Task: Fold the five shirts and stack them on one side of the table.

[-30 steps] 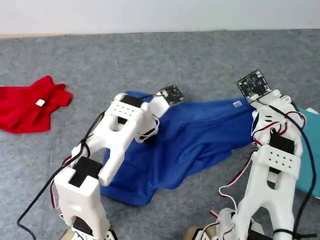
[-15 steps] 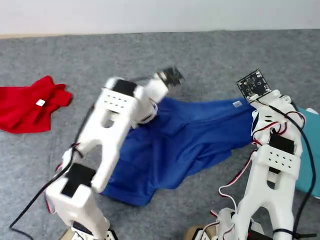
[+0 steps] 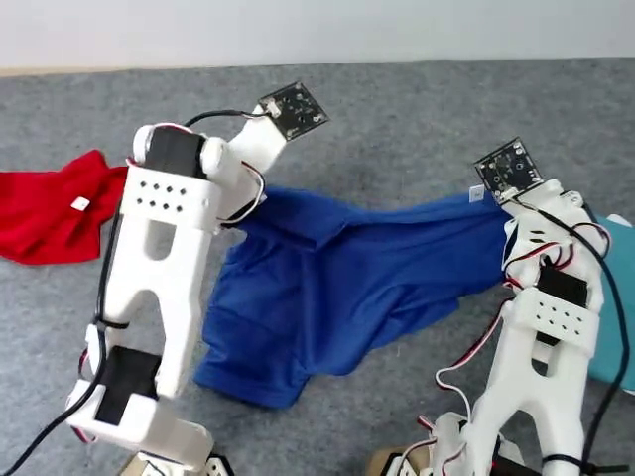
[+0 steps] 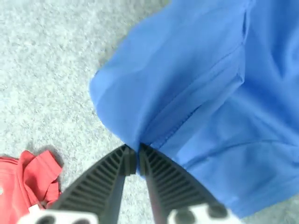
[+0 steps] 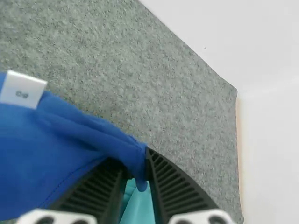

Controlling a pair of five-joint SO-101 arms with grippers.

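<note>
A blue shirt [image 3: 367,283] hangs stretched between both arms over the grey table. My left gripper [image 4: 136,161] is shut on one edge of the blue shirt [image 4: 196,88], lifted near the left arm's wrist [image 3: 243,178]. My right gripper [image 5: 135,173] is shut on the other edge, next to the white label [image 5: 21,91], at the shirt's right end [image 3: 496,213]. The lower part of the shirt rests crumpled on the table. A red shirt [image 3: 55,213] lies crumpled at the far left, also seen as red cloth [image 4: 23,186] in the left wrist view.
A teal cloth [image 3: 610,297] lies at the right edge beside the right arm, and teal cloth [image 5: 138,205] shows under the right gripper. A pale wall [image 3: 317,30] borders the table's far edge. Bare grey felt [image 3: 397,119] lies behind the shirt.
The left arm has risen and swung left and back, pulling its edge of the blue shirt up and outward. The shirt is now spread wider. The right arm barely moved.
</note>
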